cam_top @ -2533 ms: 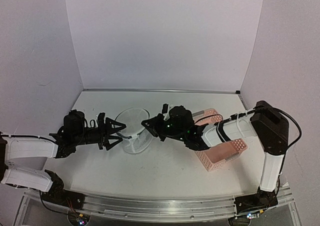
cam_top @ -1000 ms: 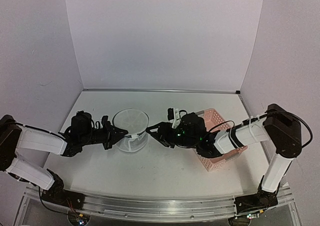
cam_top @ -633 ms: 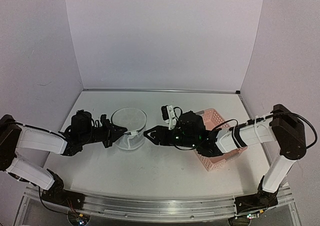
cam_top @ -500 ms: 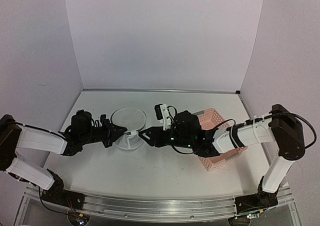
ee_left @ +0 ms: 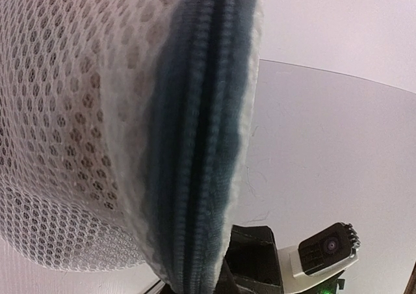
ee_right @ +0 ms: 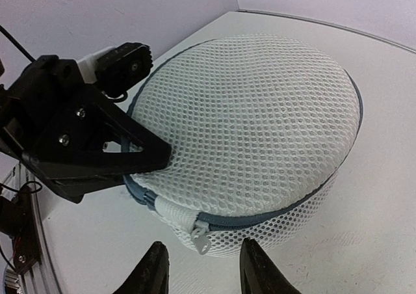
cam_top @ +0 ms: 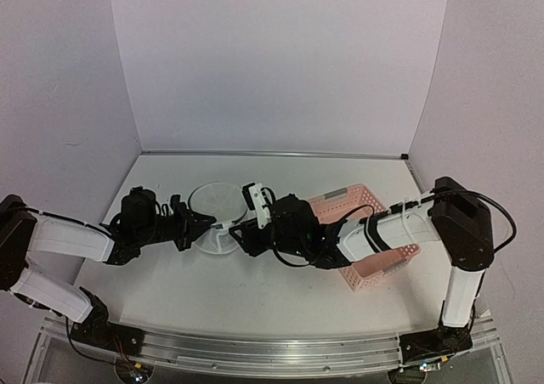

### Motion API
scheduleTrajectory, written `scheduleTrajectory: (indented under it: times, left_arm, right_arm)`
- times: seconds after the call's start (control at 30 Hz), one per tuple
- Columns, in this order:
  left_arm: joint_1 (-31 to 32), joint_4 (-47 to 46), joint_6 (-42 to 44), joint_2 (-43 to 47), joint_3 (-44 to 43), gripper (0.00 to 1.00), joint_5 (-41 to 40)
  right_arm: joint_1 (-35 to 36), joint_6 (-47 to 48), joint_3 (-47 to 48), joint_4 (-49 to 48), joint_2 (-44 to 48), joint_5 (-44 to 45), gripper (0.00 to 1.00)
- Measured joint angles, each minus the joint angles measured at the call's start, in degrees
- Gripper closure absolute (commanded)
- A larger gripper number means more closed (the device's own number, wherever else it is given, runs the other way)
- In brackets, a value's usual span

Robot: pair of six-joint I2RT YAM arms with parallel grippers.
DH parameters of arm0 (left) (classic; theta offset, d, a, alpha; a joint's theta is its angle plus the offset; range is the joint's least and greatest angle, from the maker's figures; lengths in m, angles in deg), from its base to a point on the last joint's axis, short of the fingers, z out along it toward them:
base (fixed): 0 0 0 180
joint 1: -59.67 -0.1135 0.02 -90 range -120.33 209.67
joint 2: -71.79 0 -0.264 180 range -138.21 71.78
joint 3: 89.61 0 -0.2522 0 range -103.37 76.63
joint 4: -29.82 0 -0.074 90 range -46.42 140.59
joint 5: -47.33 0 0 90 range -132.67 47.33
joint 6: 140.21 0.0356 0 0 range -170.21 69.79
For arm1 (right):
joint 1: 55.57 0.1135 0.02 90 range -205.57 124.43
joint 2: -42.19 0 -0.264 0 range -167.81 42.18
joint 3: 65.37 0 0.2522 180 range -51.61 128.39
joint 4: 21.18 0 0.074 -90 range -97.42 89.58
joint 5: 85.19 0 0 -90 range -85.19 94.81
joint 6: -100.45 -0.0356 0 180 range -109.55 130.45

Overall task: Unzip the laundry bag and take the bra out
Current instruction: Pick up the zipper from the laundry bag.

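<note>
The white net laundry bag [cam_top: 218, 207] sits on the white table [cam_top: 255, 292], at about 9 o'clock from the table's middle. It is round like a drum, with a blue zipper [ee_right: 260, 217] going around its edge. The part of the zipper that shows looks zipped up. The net hides what is inside.

The left gripper [cam_top: 197, 225] comes in from the bag's 9 o'clock side. Its fingers are pressed together and pinch the bag's edge right by the zipper. In the left wrist view the net and the blue zipper fill most of the picture, very close up.

The right gripper [cam_top: 238, 234] is at the bag's 4 o'clock side in the top view, well above the table. Its two fingers [ee_right: 153, 271] are spread apart and hold nothing. In the right wrist view the little white zipper pull [ee_right: 201, 240] hangs at the bag's 7 o'clock. It sits just above the gap between the two fingers and does not touch them.

A pink plastic basket [cam_top: 382, 261] with holes lies at 3 o'clock from the table's middle, partly under the right arm.
</note>
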Motion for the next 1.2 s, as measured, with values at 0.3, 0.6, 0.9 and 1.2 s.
scheduleTrajectory:
  times: [0.3,0.6,0.9,1.2]
  left_arm:
    - [0.0,0.0,0.0,0.0,0.0,1.0,0.02]
    - [-0.02,0.0,0.0,0.0,0.0,1.0,-0.07]
    - [0.0,0.02,0.0,0.0,0.0,1.0,0.0]
    - [0.0,0.02,0.33,0.0,0.0,1.0,1.14]
  right_arm:
    - [0.55,1.79,2.49,2.12,-2.49,2.56,0.74]
    - [0.63,2.82,5.09,3.02,-4.04,3.41,0.88]
    - [0.81,2.95,5.42,3.76,-4.83,4.15,1.0]
    - [1.01,4.68,3.98,3.89,-3.87,5.55,1.0]
